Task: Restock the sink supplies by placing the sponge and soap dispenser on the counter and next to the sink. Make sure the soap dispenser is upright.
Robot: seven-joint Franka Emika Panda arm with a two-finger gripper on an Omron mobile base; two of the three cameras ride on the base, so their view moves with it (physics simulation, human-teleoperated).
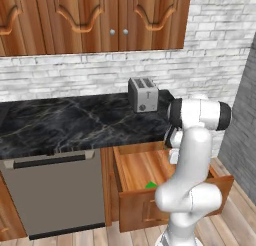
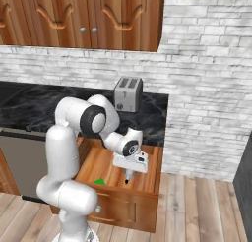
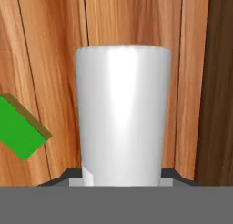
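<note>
The soap dispenser (image 3: 122,116) lies on its side close before the hand camera as a smooth, pale grey cylinder with a soft sheen down its side, sitting inside the open wooden drawer (image 1: 145,170) below the counter (image 1: 75,122). The gripper (image 2: 129,176) reaches down into that drawer, and its dark fingertips (image 3: 170,174) show at either side of the bottle's base; whether they press on it or only flank it, I cannot tell. The sponge (image 3: 20,127) lies flat on the drawer floor just beside the bottle, a bright green pad with a yellow-brown layer along its edge. Judging by this, the task is at its start: neither thing is on the counter yet, and both must be lifted out and set by the sink, the bottle upright. The sink itself is not to be made out here. The counter is black stone with thin pale veins, glossy and flat, carrying a boxy silver toaster (image 1: 143,94) near its right end. The drawer is warm, straight-grained wood; the wall behind is rough white brick.
</note>
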